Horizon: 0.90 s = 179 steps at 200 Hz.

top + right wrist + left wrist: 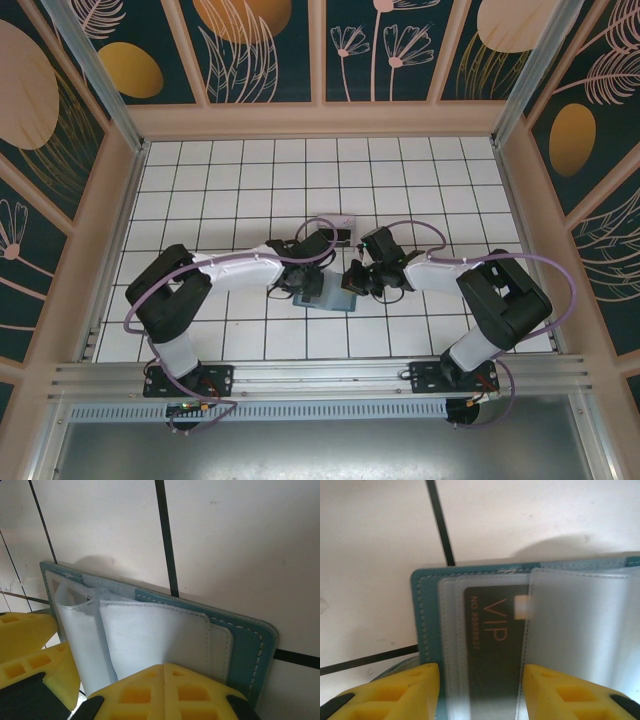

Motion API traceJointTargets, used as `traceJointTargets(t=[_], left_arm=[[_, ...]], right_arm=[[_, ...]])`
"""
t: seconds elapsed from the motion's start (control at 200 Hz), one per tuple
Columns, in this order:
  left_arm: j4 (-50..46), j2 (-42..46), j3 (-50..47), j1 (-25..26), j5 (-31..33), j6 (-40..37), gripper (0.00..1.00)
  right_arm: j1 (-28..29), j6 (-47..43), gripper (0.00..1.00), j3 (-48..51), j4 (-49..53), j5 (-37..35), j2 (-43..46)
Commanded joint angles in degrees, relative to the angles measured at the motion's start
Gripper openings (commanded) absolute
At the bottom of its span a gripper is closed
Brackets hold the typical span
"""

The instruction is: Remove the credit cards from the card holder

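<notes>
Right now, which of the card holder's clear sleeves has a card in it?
The sleeve nearest the card holder's stitched edge: a dark VIP card shows through it; the frosted sleeve overlapping it looks empty.

Open card holder [246, 639] on tiles [230, 540]

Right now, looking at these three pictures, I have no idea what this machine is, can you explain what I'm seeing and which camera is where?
These are two robot arms bolted to a tiled table. The overhead picture looks down on both; the other two come from cameras on each wrist, with yellow fingers in view. Between the arms lies a blue card holder, open. The left gripper has its jaws apart above a dark VIP card in its sleeve. The right gripper is shut, apparently pinching a clear sleeve of the holder.
</notes>
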<state>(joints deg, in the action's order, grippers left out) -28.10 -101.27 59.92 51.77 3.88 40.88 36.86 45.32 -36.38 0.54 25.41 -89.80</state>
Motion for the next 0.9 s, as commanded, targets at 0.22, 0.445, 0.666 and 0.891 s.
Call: traceJointTargets(t=[0.22, 0.445, 0.666, 0.891], left_arm=[[-2.48, -2.19, 4.58, 1.12, 0.38, -1.24, 0.50], [-3.19, -3.83, 6.69, 1.57, 0.65, -1.64, 0.50], [-2.93, -4.46, 7.58, 1.69, 0.21, -1.85, 0.50], [-0.76, -5.11, 7.49, 1.75, -1.76, -1.77, 0.48]], right_arm=[[0.74, -1.37, 0.02, -0.62, 4.63, -1.06, -1.41], [0.76, -1.64, 0.02, -0.28, 4.74, -1.06, -1.20], [0.76, -1.42, 0.02, -0.01, 3.95, -0.80, -1.41], [0.76, -1.56, 0.02, 0.24, 4.10, -0.71, -1.45]])
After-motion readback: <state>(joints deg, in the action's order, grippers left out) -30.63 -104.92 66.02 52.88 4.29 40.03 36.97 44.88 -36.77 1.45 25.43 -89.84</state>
